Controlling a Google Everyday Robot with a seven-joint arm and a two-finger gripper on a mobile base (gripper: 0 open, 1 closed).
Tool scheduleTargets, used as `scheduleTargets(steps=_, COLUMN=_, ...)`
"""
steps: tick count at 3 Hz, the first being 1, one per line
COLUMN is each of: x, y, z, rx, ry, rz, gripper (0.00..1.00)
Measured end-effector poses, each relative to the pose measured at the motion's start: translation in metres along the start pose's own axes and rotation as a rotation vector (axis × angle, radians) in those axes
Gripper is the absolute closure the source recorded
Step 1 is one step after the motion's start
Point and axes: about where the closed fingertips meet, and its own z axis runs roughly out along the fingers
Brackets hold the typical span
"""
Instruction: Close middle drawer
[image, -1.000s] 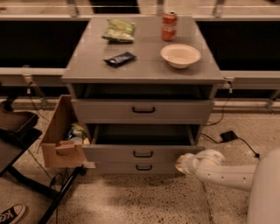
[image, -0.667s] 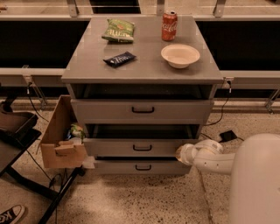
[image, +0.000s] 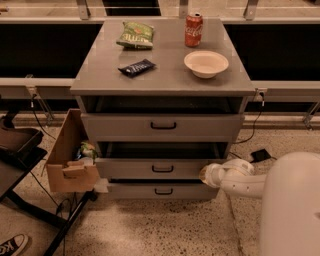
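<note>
The middle drawer (image: 162, 168) is the second of three grey fronts, with a small black centre handle. It stands out only a little from the cabinet, with a dark gap above it. My gripper (image: 206, 174) is at the end of the white arm, low on the right, against the right end of the middle drawer's front. The top drawer (image: 163, 126) also stands slightly out. The bottom drawer (image: 163, 191) sits below.
On the cabinet top (image: 165, 75) are a green chip bag (image: 135, 34), a dark snack bar (image: 136, 67), a red soda can (image: 193, 30) and a white bowl (image: 206, 63). A cardboard box (image: 70, 159) hangs at the left. A black stand (image: 17, 150) is further left.
The middle drawer has slid inward, from well pulled out to nearly flush. My gripper has followed it toward the cabinet.
</note>
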Motion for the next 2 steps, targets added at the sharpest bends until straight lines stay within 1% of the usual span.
scheduleTargets(steps=1, x=-0.0006, y=-0.0005, z=0.0003, rx=0.001, ry=-0.002, rz=-0.002, gripper=0.84)
scheduleTargets(steps=2, x=-0.0006, y=-0.0005, z=0.0003, rx=0.001, ry=-0.002, rz=-0.002, gripper=0.55)
